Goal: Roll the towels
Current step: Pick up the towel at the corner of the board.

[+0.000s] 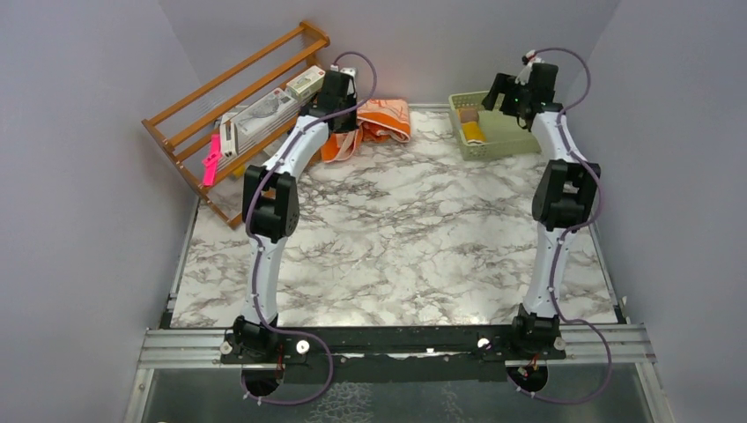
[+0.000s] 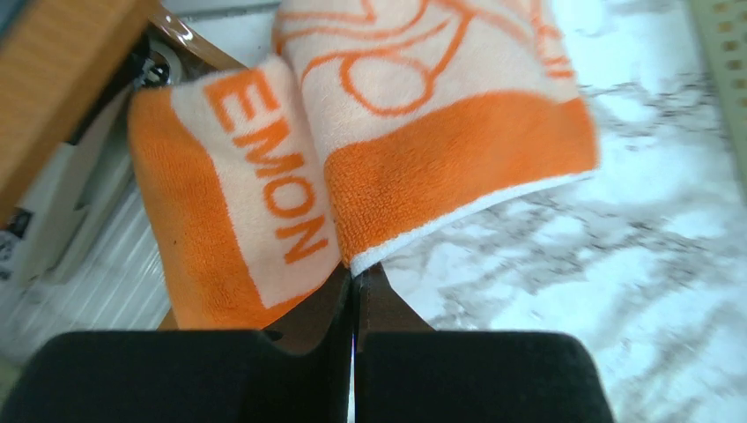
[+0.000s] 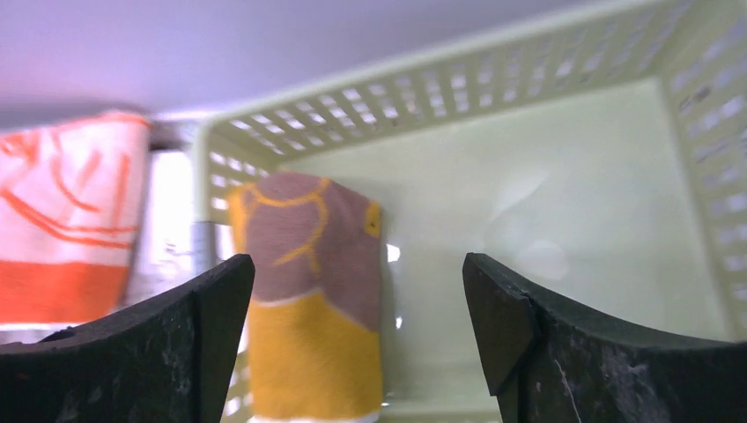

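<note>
right end effector gapes; yellow towel lies near-to-far.

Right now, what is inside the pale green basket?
One rolled towel, mustard-yellow with a mauve printed end, lies against the basket's left wall. The rest of the floor shows bare. Whatever lies beneath the towel is covered.

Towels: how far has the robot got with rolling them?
Done: the yellow towel lies rolled in the green basket, the right claw open above it. In hand: the left claw pinches an edge of the orange towel. Left: rolling that one.
</note>
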`<action>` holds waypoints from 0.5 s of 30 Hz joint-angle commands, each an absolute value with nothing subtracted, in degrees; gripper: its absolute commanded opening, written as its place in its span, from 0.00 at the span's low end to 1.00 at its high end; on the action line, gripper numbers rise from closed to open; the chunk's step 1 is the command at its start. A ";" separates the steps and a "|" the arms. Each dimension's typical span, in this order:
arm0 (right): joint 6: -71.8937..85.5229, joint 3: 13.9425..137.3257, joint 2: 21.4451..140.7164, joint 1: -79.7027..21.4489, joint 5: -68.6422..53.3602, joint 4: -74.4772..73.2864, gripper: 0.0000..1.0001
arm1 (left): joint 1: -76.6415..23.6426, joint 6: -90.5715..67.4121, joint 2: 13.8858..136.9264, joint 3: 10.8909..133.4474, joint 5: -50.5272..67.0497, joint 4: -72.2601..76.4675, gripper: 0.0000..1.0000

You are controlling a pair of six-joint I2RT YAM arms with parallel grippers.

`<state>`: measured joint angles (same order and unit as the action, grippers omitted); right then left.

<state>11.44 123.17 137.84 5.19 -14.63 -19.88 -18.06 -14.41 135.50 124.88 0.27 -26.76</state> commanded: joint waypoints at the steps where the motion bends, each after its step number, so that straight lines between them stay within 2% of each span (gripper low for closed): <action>1: 12.53 117.43 123.59 4.75 -13.28 -10.59 0.91 | -17.97 -13.97 119.84 122.44 5.66 -26.09 0.00; 10: 12.54 95.43 101.41 1.85 -15.66 -7.34 0.94 | -20.56 -15.97 96.90 122.96 17.95 -37.20 0.00; 13: 13.32 90.38 99.07 -0.39 -17.87 -8.17 0.94 | -20.74 -18.40 87.13 122.10 17.74 -37.57 0.00; 15: 12.29 90.60 101.13 -3.58 -18.82 -10.38 0.94 | -20.66 -17.40 84.01 121.84 13.62 -39.80 0.00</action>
<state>12.82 93.41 98.48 0.82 -15.53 -7.70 -20.73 -16.27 93.03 121.80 14.37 -36.23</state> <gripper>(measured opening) 0.942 0.018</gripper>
